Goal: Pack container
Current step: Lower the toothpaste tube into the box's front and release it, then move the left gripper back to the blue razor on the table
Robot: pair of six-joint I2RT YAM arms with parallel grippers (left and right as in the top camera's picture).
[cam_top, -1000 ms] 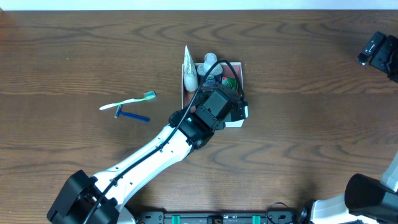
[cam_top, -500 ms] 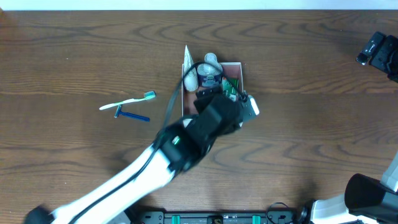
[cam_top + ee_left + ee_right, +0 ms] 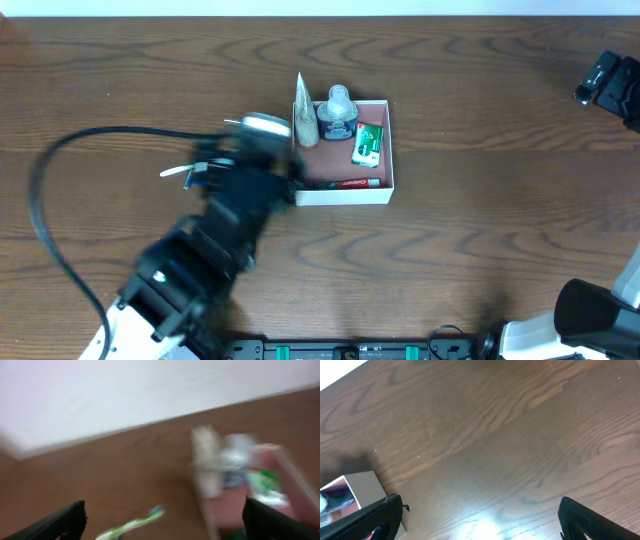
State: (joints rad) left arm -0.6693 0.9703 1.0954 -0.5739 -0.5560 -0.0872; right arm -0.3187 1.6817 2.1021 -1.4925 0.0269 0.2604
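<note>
The white box sits mid-table and holds a white tube, a small bottle, a green packet and a red toothpaste tube along its front wall. My left gripper, heavily blurred, hovers left of the box over the green-and-white toothbrush. In the left wrist view the gripper is open, with the toothbrush low between the fingers and the box at right. The blue razor is mostly hidden under the arm. My right gripper is open and empty at the far right edge.
The left arm's black cable loops wide over the table's left side. In the right wrist view only bare wood and one corner of the box show.
My left arm swung from above the box's front right to the left, over the toothbrush. The red tube now shows in the box. The right arm stayed still.
</note>
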